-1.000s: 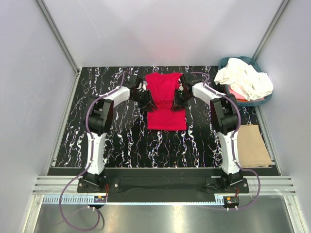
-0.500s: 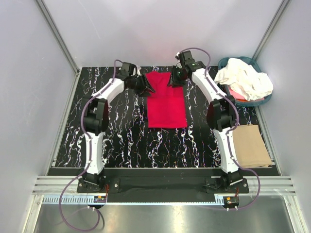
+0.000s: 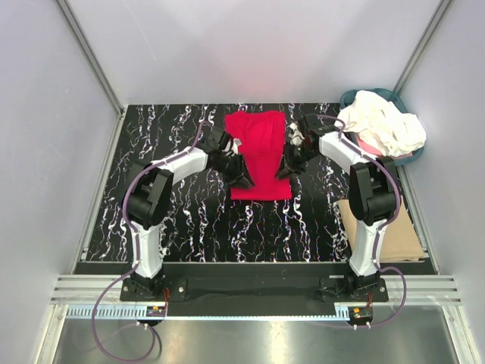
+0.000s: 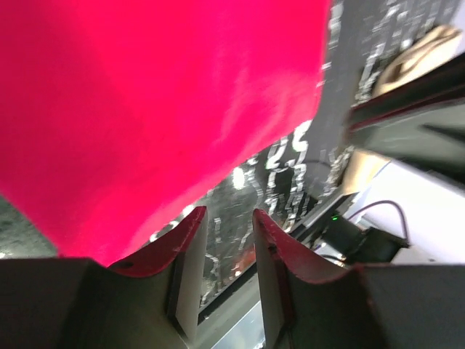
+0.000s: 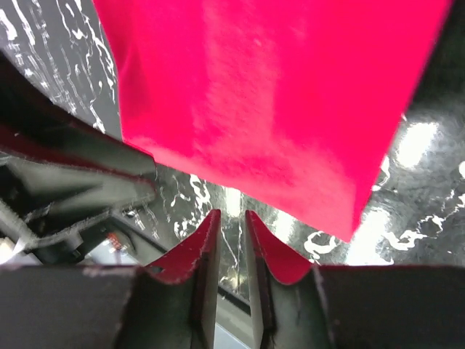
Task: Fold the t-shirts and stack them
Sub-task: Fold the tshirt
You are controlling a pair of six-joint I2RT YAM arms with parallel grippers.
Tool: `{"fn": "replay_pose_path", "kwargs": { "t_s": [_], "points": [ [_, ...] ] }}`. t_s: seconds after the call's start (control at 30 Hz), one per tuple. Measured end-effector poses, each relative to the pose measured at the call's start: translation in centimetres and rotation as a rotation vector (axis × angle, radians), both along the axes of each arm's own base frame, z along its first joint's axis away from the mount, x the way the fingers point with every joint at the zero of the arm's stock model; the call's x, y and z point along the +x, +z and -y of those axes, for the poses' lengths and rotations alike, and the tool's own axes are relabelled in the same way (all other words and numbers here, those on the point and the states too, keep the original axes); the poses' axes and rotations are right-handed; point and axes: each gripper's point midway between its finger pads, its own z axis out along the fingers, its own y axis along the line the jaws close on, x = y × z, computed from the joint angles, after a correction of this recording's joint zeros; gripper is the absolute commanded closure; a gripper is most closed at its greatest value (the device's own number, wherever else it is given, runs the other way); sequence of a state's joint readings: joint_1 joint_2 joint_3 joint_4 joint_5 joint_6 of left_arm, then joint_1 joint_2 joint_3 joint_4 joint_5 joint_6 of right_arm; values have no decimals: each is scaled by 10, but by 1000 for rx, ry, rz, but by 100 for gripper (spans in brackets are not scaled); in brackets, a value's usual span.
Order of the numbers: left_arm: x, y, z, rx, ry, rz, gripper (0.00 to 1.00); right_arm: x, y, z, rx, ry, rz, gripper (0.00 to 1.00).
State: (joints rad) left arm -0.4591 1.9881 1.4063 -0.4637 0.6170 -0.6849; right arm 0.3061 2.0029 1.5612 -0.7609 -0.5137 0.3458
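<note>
Red t-shirt (image 3: 259,152), folded narrow, flat

Black tabletop (image 3: 182,227) veined with white across the centre of the frame, round teal basket (image 3: 350,96) at upper right, flat tan cardboard sheet (image 3: 398,227) at lower right, pale grey walls (image 3: 45,152) around, silver metal rail (image 3: 250,292) along the bottom.

Near strip of table (image 3: 250,235): open between both arm bases.
Left side: open out to the wall.
Red t-shirt (image 3: 259,144): flat; left gripper (image 3: 244,179) and right gripper (image 3: 285,171) crowd its near corners.
Back right: basket (image 3: 350,97) heaped with cream t-shirts (image 3: 379,125), tall obstacle.
Right edge: cardboard sheet (image 3: 402,235), flat.
</note>
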Motion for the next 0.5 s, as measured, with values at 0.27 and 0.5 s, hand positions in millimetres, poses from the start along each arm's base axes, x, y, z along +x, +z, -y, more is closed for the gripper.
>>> {"fn": "replay_pose_path", "kwargs": {
  "t_s": [0.27, 0.5],
  "points": [
    [-22, -45, -29, 90, 17, -64, 67, -11, -29, 30, 76, -67, -71, 76],
    [-42, -55, -40, 99, 4, -58, 68, -37, -64, 38, 74, -85, -138, 76]
  ]
}}
